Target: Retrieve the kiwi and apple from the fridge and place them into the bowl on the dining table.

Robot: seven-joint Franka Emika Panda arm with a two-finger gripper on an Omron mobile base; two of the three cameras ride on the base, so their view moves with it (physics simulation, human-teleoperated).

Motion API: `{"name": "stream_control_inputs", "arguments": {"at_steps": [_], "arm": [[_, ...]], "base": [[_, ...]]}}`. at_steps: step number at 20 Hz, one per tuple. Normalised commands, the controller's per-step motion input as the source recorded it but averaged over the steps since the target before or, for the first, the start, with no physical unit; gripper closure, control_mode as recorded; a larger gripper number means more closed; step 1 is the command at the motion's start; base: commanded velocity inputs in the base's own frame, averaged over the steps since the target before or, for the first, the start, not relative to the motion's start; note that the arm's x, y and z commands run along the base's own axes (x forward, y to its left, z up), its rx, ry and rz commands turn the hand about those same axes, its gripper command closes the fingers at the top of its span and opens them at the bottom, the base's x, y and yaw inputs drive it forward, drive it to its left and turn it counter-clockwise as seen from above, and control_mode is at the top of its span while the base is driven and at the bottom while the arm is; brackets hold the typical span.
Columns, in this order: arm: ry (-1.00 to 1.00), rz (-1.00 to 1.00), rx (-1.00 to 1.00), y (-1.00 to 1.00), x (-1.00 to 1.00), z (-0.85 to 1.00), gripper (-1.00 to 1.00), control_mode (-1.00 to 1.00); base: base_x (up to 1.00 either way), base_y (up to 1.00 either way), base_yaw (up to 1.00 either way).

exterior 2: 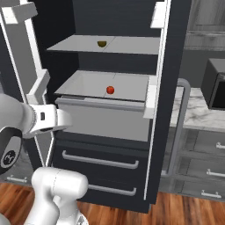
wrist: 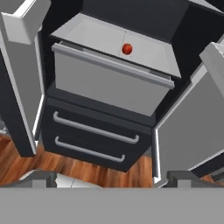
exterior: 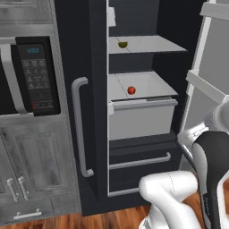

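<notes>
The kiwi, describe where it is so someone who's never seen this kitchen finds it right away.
Look inside the open fridge. The kiwi sits on the upper shelf, near its front edge. It is dull olive-green, unlike the red apple one shelf lower.

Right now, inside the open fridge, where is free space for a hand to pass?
Fridge: the lower shelf is bare on both sides of the apple. The upper shelf is bare right of the kiwi. Nowhere looks crowded.

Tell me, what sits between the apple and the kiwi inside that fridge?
Nothing but bare grey shelf. In the left base view the kiwi sits on the upper shelf, the apple one shelf below.
</notes>
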Motion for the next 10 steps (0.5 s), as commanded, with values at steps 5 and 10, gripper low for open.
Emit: {"name": "stream_control_inputs", "arguments": {"at_steps": [5,10], "arm": [[-0.01,0.03,0.00,0.00,-0.12,0.00,-1.00,-1.00],[0.00,0.00,0.00,0.00,0.00,0.00,-1.00,1.00]], "base": [[0.00,0.00,0.00],[0.01,0.00,0.00]]}}
